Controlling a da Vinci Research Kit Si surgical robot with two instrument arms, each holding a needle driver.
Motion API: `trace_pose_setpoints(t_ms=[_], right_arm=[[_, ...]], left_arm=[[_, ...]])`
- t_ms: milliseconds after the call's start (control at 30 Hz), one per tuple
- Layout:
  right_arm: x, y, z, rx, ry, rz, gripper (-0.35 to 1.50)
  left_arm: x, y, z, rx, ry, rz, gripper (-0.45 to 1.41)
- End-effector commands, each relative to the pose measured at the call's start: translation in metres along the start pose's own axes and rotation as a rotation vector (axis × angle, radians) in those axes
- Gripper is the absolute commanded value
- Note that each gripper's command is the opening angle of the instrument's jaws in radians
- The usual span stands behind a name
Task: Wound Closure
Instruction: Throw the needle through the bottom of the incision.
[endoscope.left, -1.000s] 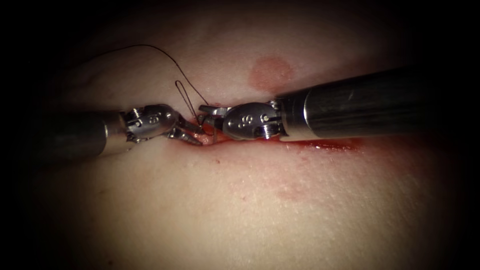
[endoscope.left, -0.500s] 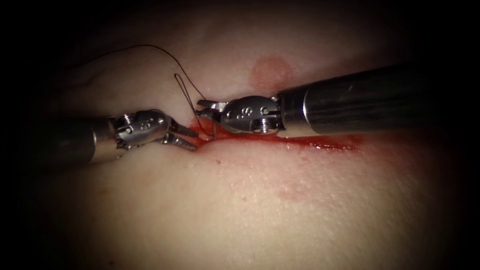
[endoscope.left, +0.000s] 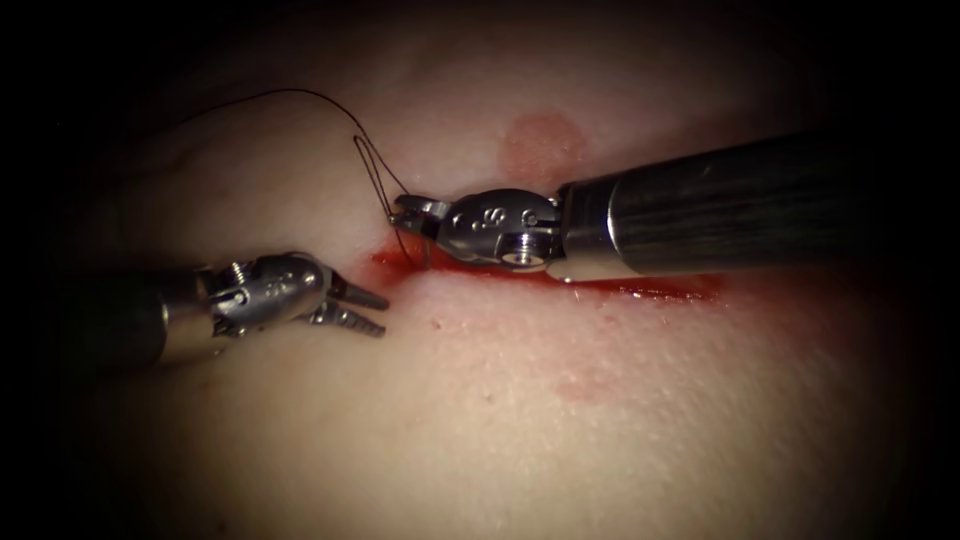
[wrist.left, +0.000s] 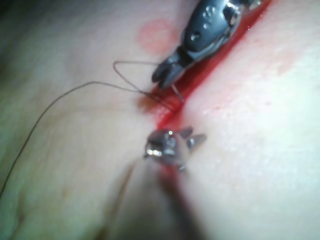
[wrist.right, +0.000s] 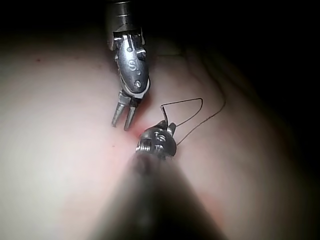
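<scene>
Your right tool (endoscope.left: 408, 215) is clenched on the needle (endoscope.left: 428, 250) near its trailing end, at the cut's (endoscope.left: 640, 290) left end; the curve dips toward 6 o'clock into the red fluid (endoscope.left: 395, 262), and you can't tell whether its tip sits in the tissue (endoscope.left: 560, 420). Thread (endoscope.left: 372, 178) loops off toward 11 o'clock. Your left tool (endoscope.left: 362, 308), at 8 o'clock from there, is released and empty, backed off since a second ago. Judged step: needle handling at the cut; next needs a steady grip. Each tool carries a stamped mark, not readable.
</scene>
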Motion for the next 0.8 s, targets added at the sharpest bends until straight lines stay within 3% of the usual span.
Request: trace_pose_setpoints(t_ms=[33,433,800], right_arm=[[-0.0002,-0.0006,0.0004,-0.028,-0.017,0.011,-0.35],[-0.0013,0.0000,-0.0010,-0.213,-0.083,0.064,-0.35],[-0.0021,-0.0008,0.0015,-0.237,-0.101,-0.057,-0.35]], left_arm=[[-0.0003,-0.0002,0.0009,-0.001,0.000,0.000,-0.10],[-0.0004,0.0002,0.0011,0.005,-0.001,0.002,-0.12],[-0.0005,0.0004,0.0011,0.007,-0.001,0.000,-0.13]])
